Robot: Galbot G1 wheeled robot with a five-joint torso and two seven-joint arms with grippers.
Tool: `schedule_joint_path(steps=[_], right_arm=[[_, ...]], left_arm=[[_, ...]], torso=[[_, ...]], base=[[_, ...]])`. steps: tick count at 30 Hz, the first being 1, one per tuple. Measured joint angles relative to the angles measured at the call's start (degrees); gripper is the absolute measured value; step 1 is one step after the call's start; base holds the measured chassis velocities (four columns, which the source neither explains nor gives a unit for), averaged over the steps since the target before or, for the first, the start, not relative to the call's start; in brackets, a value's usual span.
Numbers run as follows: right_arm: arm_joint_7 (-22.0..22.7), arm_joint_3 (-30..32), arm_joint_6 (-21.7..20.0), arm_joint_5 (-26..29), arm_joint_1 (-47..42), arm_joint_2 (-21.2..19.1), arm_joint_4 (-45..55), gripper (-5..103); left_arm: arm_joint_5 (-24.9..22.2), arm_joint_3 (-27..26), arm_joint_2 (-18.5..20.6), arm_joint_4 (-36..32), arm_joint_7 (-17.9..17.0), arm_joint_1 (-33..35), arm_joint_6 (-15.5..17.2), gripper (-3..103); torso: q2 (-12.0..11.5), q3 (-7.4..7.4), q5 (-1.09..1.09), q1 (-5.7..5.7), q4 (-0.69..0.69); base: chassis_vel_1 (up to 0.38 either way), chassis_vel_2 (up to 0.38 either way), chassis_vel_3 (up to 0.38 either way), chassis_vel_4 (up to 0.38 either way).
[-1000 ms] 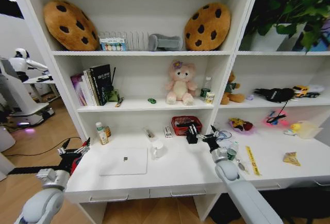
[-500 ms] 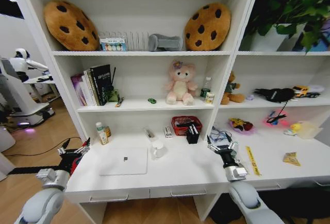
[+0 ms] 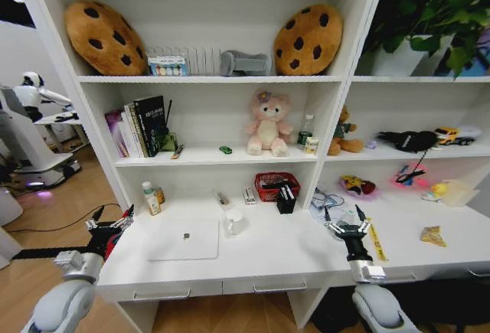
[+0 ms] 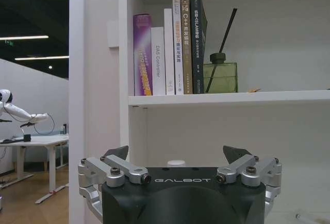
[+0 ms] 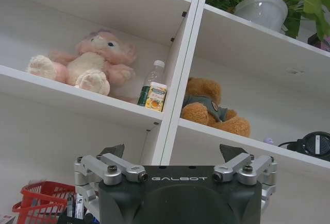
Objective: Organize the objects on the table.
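Observation:
A slim silver laptop (image 3: 184, 239) lies closed on the white table (image 3: 283, 250), left of centre. A tiny green toy car (image 3: 225, 149) sits on the middle shelf beside the pink plush. A thin pen (image 3: 221, 197) lies at the back of the table. My left gripper (image 3: 112, 214) (image 4: 177, 154) hovers open and empty off the table's left end. My right gripper (image 3: 343, 214) (image 5: 172, 152) is open and empty above the table's front right part, pointing at the shelves.
A white mug (image 3: 233, 222) stands right of the laptop. Behind it are a red basket (image 3: 276, 186) (image 5: 41, 203) and a black holder (image 3: 286, 199). A bottle (image 3: 151, 197) stands back left. A yellow ruler (image 3: 375, 239) and a yellow packet (image 3: 432, 235) lie at right.
My right gripper has pulled back from beside the black holder toward the table's front right. The left arm has stayed still.

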Motion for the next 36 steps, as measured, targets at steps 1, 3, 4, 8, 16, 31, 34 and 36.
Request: schedule_joint_path(steps=[1,3,4,8,16,31,34,36], right_arm=[[0.1,-0.07,-0.01,-0.15,0.11,0.13,-0.06,100],[0.1,-0.07,-0.01,-0.15,0.11,0.13,-0.06,100],[0.27,-0.22,-0.01,-0.3,0.31,0.35,-0.18,100],[0.46,-0.49,-0.06,-0.32,0.55,0.57,-0.31,100],[0.46,-0.88,-0.34,0.4,0.88,0.23,0.31,100],[-0.07,-1.04,0.21,0.83,1.38,-0.05,0.49,100],[-0.16,-1.04,0.21,0.91,1.36,-0.03,0.62,100],[-0.19,-1.04,0.21,1.05,1.33,-0.05,0.69,100]], left_arm=[[0.0,0.0,0.0,0.0,0.0,0.0,0.0,100],[0.0,0.0,0.0,0.0,0.0,0.0,0.0,100],[0.0,0.0,0.0,0.0,0.0,0.01,0.0,100],[0.0,0.0,0.0,0.0,0.0,0.0,0.0,100],[0.0,0.0,0.0,0.0,0.0,0.01,0.0,100],[0.0,0.0,0.0,0.0,0.0,0.0,0.0,100],[0.0,0.0,0.0,0.0,-0.01,0.0,0.0,100],[0.0,0.0,0.0,0.0,-0.01,0.0,0.0,100]], torso=[[0.0,0.0,0.0,0.0,0.0],[0.0,0.0,0.0,0.0,0.0],[0.0,0.0,0.0,0.0,0.0],[0.0,0.0,0.0,0.0,0.0],[0.0,0.0,-0.01,0.0,0.0],[0.0,0.01,0.0,0.01,-0.01],[0.0,0.0,-0.04,0.0,-0.01],[-0.01,0.01,-0.04,0.0,0.0]], base=[[0.0,0.0,0.0,0.0],[0.0,0.0,0.0,0.0],[0.0,0.0,0.0,0.0],[0.0,0.0,0.0,0.0],[0.0,0.0,0.0,0.0],[-0.08,-0.069,0.078,0.074],[-0.184,-0.195,0.186,0.187],[-0.194,-0.216,0.19,0.213]])
